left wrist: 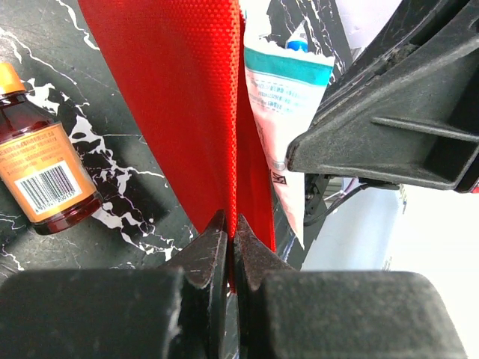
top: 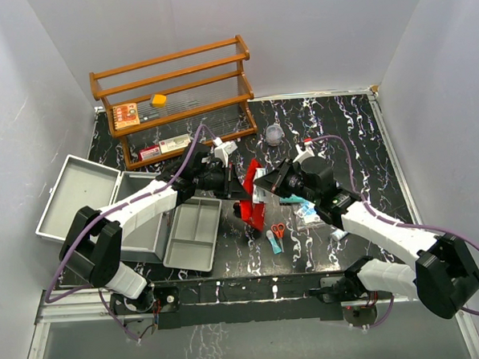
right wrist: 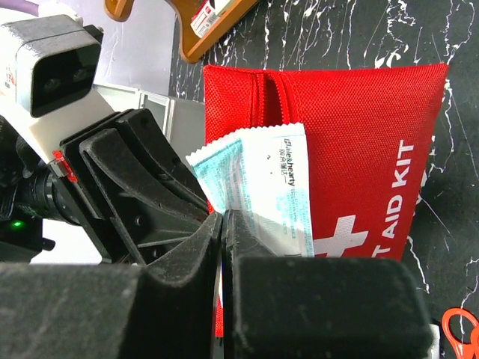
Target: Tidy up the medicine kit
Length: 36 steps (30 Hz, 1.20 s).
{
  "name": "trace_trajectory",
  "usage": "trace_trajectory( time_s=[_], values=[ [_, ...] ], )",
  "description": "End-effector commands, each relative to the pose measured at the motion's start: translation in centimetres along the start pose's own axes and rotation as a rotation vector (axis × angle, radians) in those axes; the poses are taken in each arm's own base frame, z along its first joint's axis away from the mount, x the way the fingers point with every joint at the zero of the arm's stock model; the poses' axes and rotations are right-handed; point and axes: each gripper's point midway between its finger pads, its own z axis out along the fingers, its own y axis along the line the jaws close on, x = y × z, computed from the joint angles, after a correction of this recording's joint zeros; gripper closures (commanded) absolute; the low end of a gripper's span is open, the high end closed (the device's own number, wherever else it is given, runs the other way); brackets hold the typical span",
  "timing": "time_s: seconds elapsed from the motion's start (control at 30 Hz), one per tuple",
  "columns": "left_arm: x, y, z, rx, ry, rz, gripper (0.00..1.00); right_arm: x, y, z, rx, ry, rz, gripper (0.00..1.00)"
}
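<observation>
Both hands are clamped: left hand [left wrist: 230, 224] on the red pouch [right wrist: 359, 127] lettered "AID KIT", right hand [right wrist: 222, 217] on a sachet [right wrist: 269, 187].

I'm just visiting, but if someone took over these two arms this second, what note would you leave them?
Left gripper: shut on the edge of the red first-aid pouch.
Right gripper: shut on a white-and-teal packet against the pouch; inside or not, I cannot tell.
The medicine kit lies open at left, its grey tray out on the table beside it, apparently bare.
Done: nothing visibly packed.
To do: scissors, brown bottle and loose packets lie on the table.
</observation>
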Motion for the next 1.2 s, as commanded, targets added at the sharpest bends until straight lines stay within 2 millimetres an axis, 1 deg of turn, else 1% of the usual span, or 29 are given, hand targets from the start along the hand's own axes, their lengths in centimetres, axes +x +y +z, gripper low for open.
trace_trajectory(
  time_s=[0.0,0.13,0.23,0.4,0.6,0.8,0.9,0.97,1.17],
  values=[
    [-0.5,-1.7,-0.3,0.061,-0.012,0.034,1.0,-1.5,2.1,0.0,-0.066,-0.053,0.008,1.0],
    [-0.4,-1.1,-0.2,0.035,-0.009,0.02,1.0,-1.8,4.0,-0.4,-0.126,-0.039,0.001,1.0],
    [-0.4,-0.8,-0.1,0.019,-0.008,0.014,1.0,-1.7,5.7,-1.1,-0.202,-0.021,-0.047,1.0],
    [-0.6,-1.2,-0.1,0.036,-0.016,0.011,1.0,-1.4,6.9,-1.9,-0.258,-0.006,-0.063,1.0],
    [-0.7,-2.3,-0.3,0.09,-0.017,0.004,1.0,-1.5,7.6,-1.7,-0.293,-0.006,-0.038,1.0],
    [-0.5,-2.3,-0.4,0.088,-0.016,-0.001,1.0,-2.2,8.1,-1.6,-0.314,-0.034,-0.025,1.0],
    [-0.6,-2.4,-0.4,0.091,-0.018,-0.005,1.0,-2.5,8.0,-1.6,-0.306,-0.055,-0.022,1.0],
    [-0.7,-2.5,-0.4,0.092,-0.023,-0.003,1.0,-2.5,7.4,-1.5,-0.283,-0.064,-0.02,1.0],
    [-0.9,-2.9,-0.6,0.106,-0.032,0.01,1.0,-1.1,3.7,-1.0,-0.144,-0.025,-0.023,1.0]
  ],
)
